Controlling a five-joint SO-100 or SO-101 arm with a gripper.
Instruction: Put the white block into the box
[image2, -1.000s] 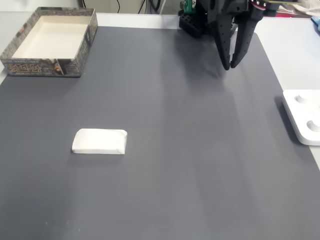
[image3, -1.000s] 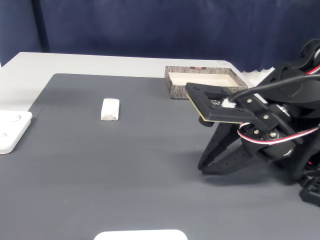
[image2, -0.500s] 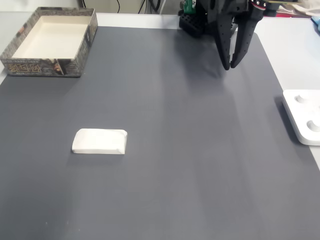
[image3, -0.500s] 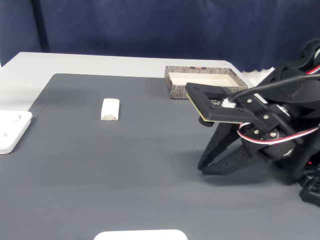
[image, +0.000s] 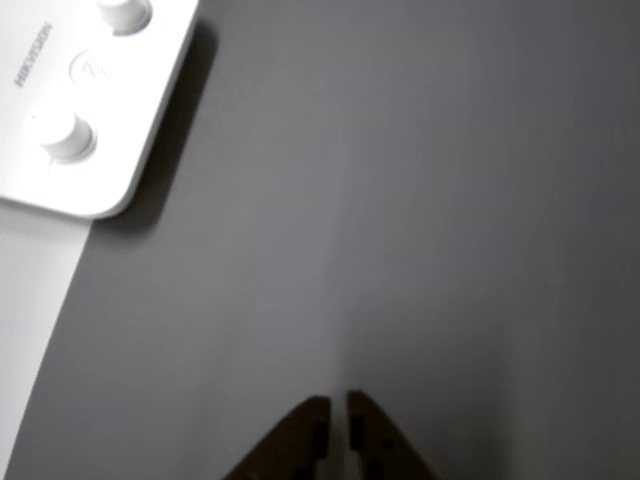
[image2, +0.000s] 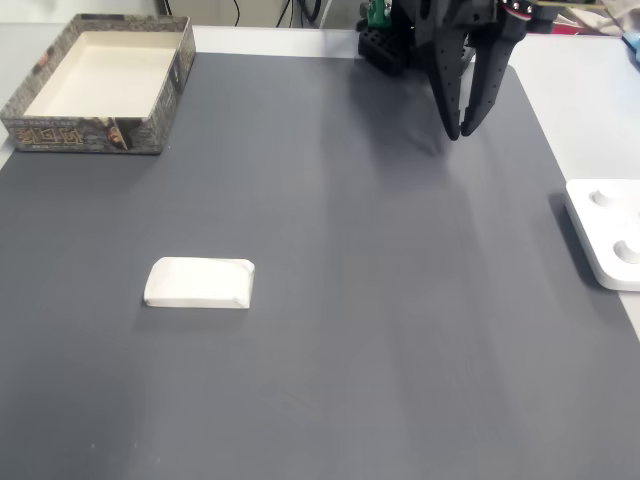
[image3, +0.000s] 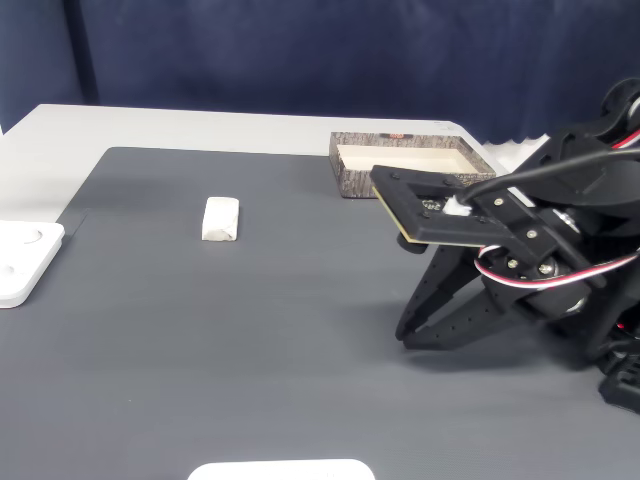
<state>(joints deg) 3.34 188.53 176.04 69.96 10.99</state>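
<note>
The white block (image2: 199, 283) lies flat on the dark grey mat, left of centre in a fixed view; in the other fixed view the same block (image3: 221, 218) sits at the mat's far left. At the mat's corner stands the box (image2: 85, 135), (image3: 352, 181), its cream inside holding nothing. My black gripper (image2: 461, 133) hangs shut near the arm's base, far from both block and box, nothing between its fingers. It also shows low over the mat (image3: 405, 336), and its tips (image: 333, 403) nearly touch in the other view.
A flat white device with round knobs (image2: 608, 235), (image: 80, 110), (image3: 22, 262) lies at the mat's edge. Another white object (image3: 280, 470) peeks in at the bottom edge. The arm's base (image2: 385, 40) stands at the mat's far edge.
</note>
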